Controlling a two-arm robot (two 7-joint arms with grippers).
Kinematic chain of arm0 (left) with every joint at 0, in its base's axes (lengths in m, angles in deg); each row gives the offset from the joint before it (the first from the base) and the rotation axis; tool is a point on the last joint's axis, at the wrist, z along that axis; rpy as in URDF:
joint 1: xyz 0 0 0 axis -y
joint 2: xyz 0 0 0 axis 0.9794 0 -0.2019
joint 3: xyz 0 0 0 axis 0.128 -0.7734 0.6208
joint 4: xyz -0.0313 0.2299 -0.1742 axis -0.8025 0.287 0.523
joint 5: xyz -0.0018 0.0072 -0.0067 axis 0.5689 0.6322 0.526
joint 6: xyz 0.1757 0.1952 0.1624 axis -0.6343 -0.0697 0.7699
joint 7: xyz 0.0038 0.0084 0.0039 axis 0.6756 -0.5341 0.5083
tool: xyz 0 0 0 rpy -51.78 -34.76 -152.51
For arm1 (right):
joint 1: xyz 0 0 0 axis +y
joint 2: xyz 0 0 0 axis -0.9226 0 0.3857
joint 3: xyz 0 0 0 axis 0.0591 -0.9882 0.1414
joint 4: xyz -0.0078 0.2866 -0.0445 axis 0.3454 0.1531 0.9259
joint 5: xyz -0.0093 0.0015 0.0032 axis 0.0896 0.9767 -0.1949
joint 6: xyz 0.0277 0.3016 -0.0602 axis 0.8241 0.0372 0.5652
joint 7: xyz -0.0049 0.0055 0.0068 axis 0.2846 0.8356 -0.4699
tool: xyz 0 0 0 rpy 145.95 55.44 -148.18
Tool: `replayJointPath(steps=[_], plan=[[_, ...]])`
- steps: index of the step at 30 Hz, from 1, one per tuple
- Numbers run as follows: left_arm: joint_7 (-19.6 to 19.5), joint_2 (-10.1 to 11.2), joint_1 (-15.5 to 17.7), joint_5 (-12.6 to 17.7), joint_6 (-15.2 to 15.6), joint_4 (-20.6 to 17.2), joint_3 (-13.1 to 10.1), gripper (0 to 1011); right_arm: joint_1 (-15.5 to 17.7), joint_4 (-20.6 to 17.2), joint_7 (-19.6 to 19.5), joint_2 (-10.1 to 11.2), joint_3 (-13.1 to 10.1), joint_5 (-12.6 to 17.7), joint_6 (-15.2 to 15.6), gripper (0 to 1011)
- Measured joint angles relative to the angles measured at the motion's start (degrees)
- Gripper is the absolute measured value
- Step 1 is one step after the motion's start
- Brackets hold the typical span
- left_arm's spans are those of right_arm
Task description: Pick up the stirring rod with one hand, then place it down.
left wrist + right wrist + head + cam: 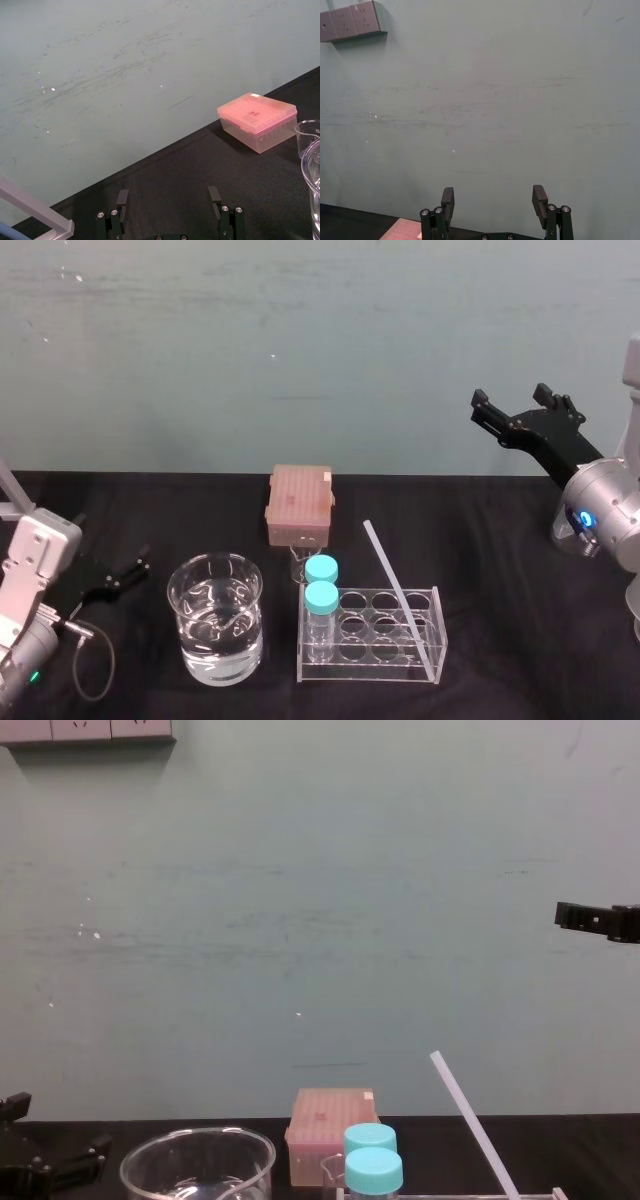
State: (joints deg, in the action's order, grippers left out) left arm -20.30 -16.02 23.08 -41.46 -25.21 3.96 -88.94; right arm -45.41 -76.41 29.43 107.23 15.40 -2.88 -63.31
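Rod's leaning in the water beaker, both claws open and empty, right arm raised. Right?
Wrong on one point: the stirring rod leans in the clear tube rack, beside the beaker, not in it; the head view shows this. The rest stands: left claw and right claw open and empty, right arm raised.

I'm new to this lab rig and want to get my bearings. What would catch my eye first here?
The long white stirring rod leans aslant in the clear rack at front centre-right, beside two blue-capped vials. Left of it stands a glass beaker of water, a pink box behind. The right gripper hangs open high on the right; the left gripper sits open, low at the left.
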Motion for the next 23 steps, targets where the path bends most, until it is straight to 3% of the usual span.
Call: replayJointPath(steps=[23], plan=[[0.0, 0.0, 0.0, 0.0, 0.0, 0.0, 0.0, 1005, 0.0, 0.0, -0.1, 0.0, 0.1, -0.1, -0.2, 1003]])
